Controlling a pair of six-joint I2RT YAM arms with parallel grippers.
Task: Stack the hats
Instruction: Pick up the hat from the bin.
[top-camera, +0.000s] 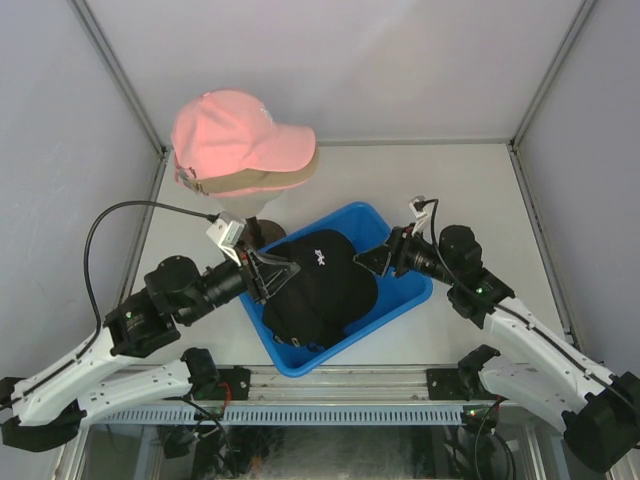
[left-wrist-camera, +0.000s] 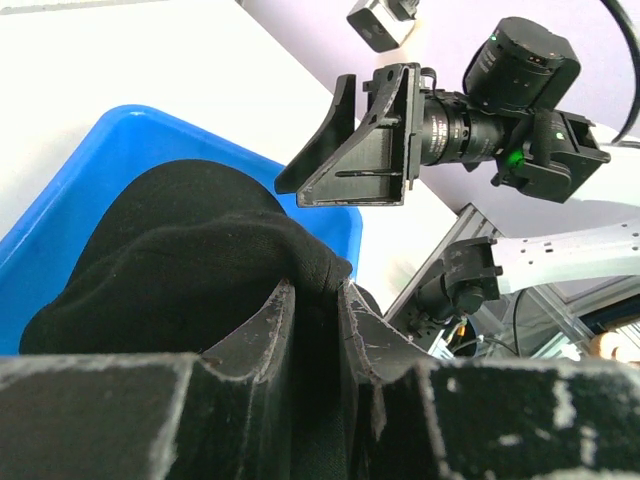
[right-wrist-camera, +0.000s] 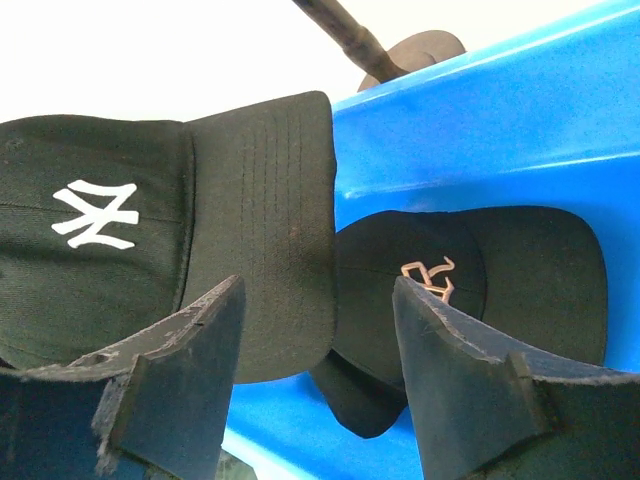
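Your left claw (top-camera: 268, 276) was clenched on a fold of soft cloth at the left side of the black fabric baseball cap with the white NY logo (top-camera: 322, 262). The left wrist view showed the cloth bunched between the fingers. Your right claw (right-wrist-camera: 318, 290) was released, jaws spread, hovering just over that cap's brim at the right side of the blue plastic bin (top-camera: 412, 292). It touched nothing that I could see.

The NY cap hung from the left claw above the bin, its brim partly covering a second black fabric cap with a small orange mark (right-wrist-camera: 452, 272). The pink fabric baseball cap (top-camera: 238, 130) sat on the tan fabric baseball cap (top-camera: 285, 180). Both were on the smooth beige mannequin head (top-camera: 243, 208) behind the bin, well apart from both claws.

The step in hand, my read, was getting the NY cap out to go on the pink one. A one-sided crown pinch looked likely to let the cap sag and fold. So you wanted the right claw closing on the brim edge alone, not reaching down to the lower cap beneath. The lift needed both claws rising together, with the cap kept level and clear of the bin wall before heading back-left. The risks were the lower cap dragging along, or the stack on the head getting knocked on approach.
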